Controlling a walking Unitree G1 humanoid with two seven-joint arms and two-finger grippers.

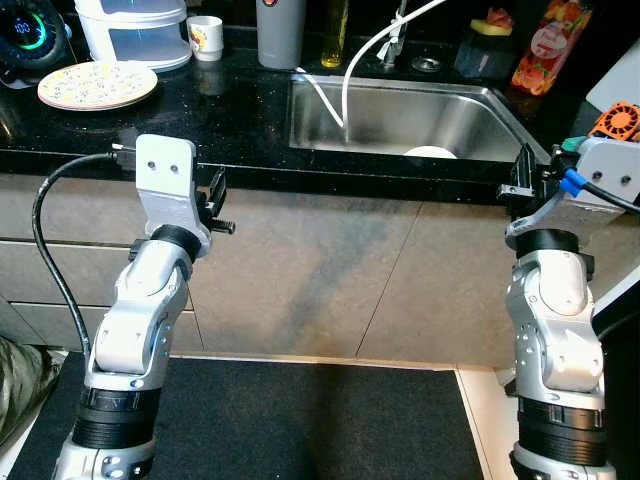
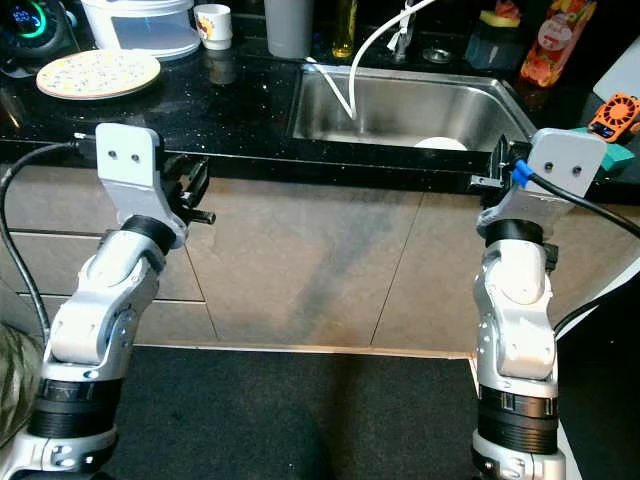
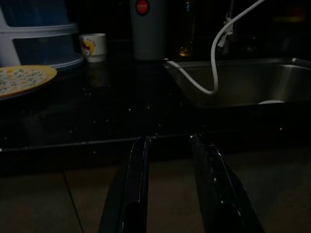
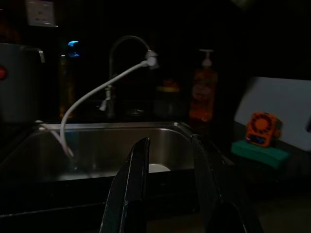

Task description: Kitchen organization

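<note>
Up on the black table (image 1: 230, 120), beyond both grippers, sit all the things to organize; nothing is held. Patterned plate (image 1: 97, 84) lies flat at the table's left, ahead of and above the left gripper (image 1: 213, 205), so the left arm is the nearer one to it. Small white cup (image 1: 205, 37) stands behind the plate, beside a stacked white container (image 1: 135, 30); a grey tumbler (image 1: 280, 30) stands upright just left of the sink (image 1: 400, 120). Sink holds a white round item (image 1: 432, 153) at its front edge, probably a dish, and a white hose (image 1: 360, 60) drooping from the tap into the basin. Right gripper (image 1: 522, 180) is nearest the sink's front right corner. An orange bottle (image 1: 550, 40) and a dark jar (image 1: 485, 45) stand behind the sink; an orange fan (image 1: 613, 122) sits at far right. Both grippers hover at the table's front edge, fingers (image 3: 138, 184) of each parted by a moderate gap, empty. Next reach likely goes forward and up over the edge.
</note>
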